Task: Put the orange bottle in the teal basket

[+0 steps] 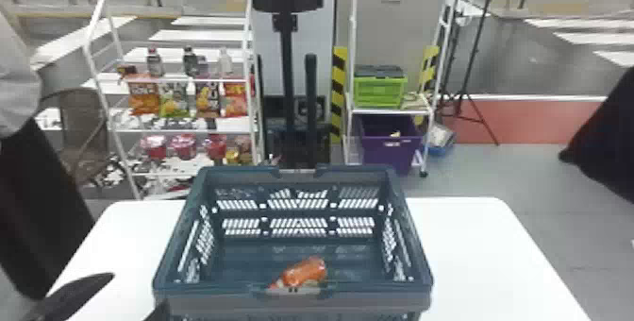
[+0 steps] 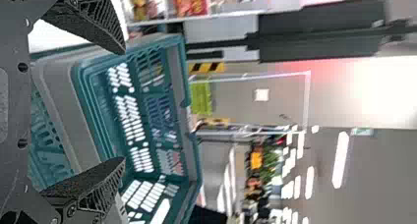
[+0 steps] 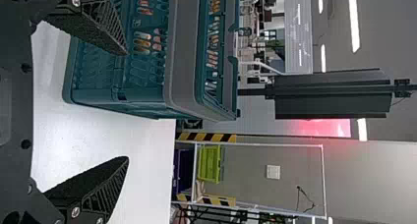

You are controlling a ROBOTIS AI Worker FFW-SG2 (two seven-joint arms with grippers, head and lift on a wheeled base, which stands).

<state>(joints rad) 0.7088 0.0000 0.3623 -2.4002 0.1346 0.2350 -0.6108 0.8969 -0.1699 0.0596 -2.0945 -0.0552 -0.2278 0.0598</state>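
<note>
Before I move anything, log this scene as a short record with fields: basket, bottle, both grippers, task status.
Basket: teal, upright on the white table
Bottle: orange, lying inside the basket, near its front wall
Left gripper: open, nothing between its fingers, near the basket's front left corner
Right gripper: open, nothing between its fingers
Task status: appears done, bottle in basket

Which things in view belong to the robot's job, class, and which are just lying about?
Job:
- orange plastic bottle, lying inside the basket
- teal slatted plastic basket
- left black two-fingered gripper, open
- right black two-fingered gripper, open

Just about:
- lime-green slatted crate
- deep purple bin below it
- colourful snack bags on the white rack
</note>
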